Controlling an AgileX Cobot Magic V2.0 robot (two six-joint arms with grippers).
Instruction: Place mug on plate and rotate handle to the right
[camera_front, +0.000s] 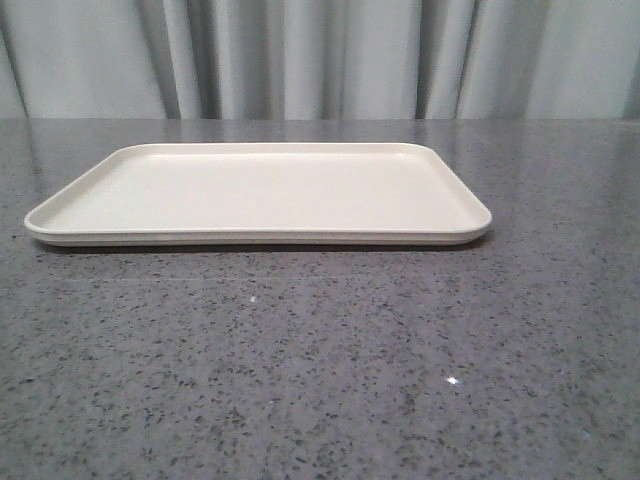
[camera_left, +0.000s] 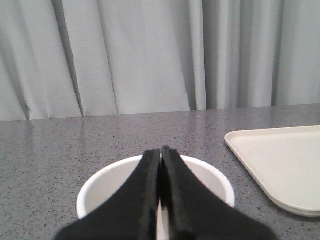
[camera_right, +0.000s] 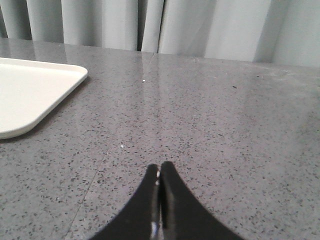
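A grey speckled stone tabletop (camera_front: 320, 380) is filling the lower part of the front view, running from the near edge back to a straight far edge. Its polished surface is catching small bright glints of light near the middle and toward the right side, and is faintly mirroring the pale folds behind it along the far edge. A pale grey-white curtain (camera_front: 320, 55) is hanging in vertical pleats right behind the far edge, covering the whole backdrop. Darker shadows are sitting in its deeper folds. Even, soft light is falling across everything.
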